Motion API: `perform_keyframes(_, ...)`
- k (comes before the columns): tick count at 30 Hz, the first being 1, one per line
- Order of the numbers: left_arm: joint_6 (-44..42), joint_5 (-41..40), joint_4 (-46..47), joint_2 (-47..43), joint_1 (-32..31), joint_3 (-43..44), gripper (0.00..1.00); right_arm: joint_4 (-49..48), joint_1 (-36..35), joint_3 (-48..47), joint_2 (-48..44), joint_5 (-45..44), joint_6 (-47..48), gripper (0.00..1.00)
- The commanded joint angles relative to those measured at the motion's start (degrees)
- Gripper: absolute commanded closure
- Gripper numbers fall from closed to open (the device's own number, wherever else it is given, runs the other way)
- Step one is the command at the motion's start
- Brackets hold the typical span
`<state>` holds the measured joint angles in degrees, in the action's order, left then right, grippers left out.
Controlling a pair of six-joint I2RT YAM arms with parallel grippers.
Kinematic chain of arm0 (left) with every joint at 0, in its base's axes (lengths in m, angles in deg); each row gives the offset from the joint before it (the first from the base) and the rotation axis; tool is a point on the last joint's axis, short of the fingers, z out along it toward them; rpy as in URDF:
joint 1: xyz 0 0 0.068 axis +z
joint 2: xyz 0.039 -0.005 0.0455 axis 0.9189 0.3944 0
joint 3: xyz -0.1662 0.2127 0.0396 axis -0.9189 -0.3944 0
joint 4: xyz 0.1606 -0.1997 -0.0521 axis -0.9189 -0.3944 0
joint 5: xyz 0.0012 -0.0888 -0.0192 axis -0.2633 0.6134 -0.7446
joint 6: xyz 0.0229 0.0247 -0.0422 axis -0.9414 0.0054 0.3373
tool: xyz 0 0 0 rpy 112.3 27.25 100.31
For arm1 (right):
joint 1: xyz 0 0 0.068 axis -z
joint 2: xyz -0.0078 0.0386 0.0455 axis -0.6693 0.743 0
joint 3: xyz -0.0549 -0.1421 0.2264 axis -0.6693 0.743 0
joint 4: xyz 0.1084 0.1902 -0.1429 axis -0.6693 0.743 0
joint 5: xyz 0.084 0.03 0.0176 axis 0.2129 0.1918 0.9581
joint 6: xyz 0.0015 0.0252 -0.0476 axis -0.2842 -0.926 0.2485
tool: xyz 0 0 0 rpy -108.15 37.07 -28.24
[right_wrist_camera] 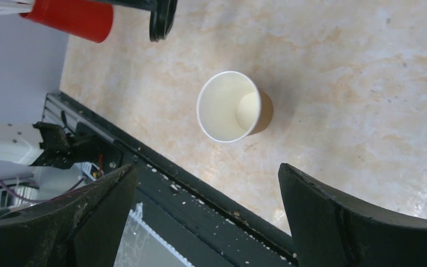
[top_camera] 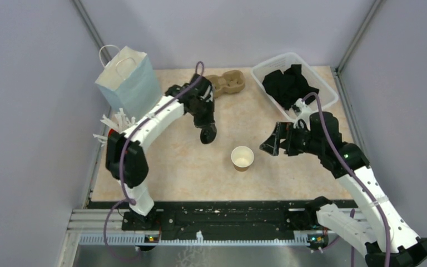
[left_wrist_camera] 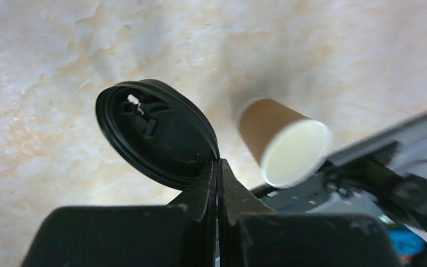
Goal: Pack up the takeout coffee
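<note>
One kraft-brown paper cup (top_camera: 242, 158), white inside and open, stands upright on the table between the two arms; it also shows in the left wrist view (left_wrist_camera: 282, 140) and in the right wrist view (right_wrist_camera: 233, 107). I see no second kraft-brown cup. My left gripper (top_camera: 207, 133) is shut on the rim of a round black plastic lid (left_wrist_camera: 154, 132), held above the table to the left of and behind the cup; the lid also shows in the right wrist view (right_wrist_camera: 162, 20). My right gripper (top_camera: 271, 146) is open and empty, just right of the cup.
A brown two-hole cardboard carrier (top_camera: 228, 83) lies at the back centre. A white basket (top_camera: 327, 92) of black cloth stands at the back right. A light blue paper bag (top_camera: 129, 82) stands at the back left. A red cup (right_wrist_camera: 69, 15) of white sticks stands at the left edge.
</note>
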<state>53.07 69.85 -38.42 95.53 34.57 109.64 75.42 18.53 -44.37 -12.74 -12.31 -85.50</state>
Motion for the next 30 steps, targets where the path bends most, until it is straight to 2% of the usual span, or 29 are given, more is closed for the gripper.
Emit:
perform_keyframes(1, -1.1, 21.6, 6.2, -10.0, 6.4, -0.1, 1.0, -7.6, -0.2, -0.5, 0.4, 10.2, 1.0, 0.02)
perform_keyframes(5, 5.9, 37.0, 17.0, -15.7, 11.5, -2.0, 1.0, -18.2, -0.4, 0.2, 2.2, 15.9, -3.2, 0.01)
perform_keyframes(10, 18.2, 47.6, 32.0, -19.6, 12.5, -5.0, 1.0, -37.8, -0.5, 3.0, 6.3, 20.2, -17.0, 0.01)
perform_keyframes(13, 27.9, 51.0, 43.7, -21.6, 12.4, -9.0, 1.0, -45.8, -1.8, 2.3, 8.4, 20.9, -19.0, 0.01)
perform_keyframes(18, 32.3, 53.0, 46.3, -22.5, 12.5, -9.4, 1.0, -50.9, -3.1, 0.4, 12.3, 20.9, -16.8, 0.01)
perform_keyframes(23, 35.1, 54.6, 48.5, -23.0, 12.6, -10.6, 1.0, -60.4, -3.8, 1.1, 15.8, 22.5, -21.9, 0.01)
perform_keyframes(30, 36.7, 54.7, 49.7, -22.9, 12.5, -10.8, 1.0, -66.4, -4.8, 0.7, 19.3, 21.8, -27.7, 0.01)
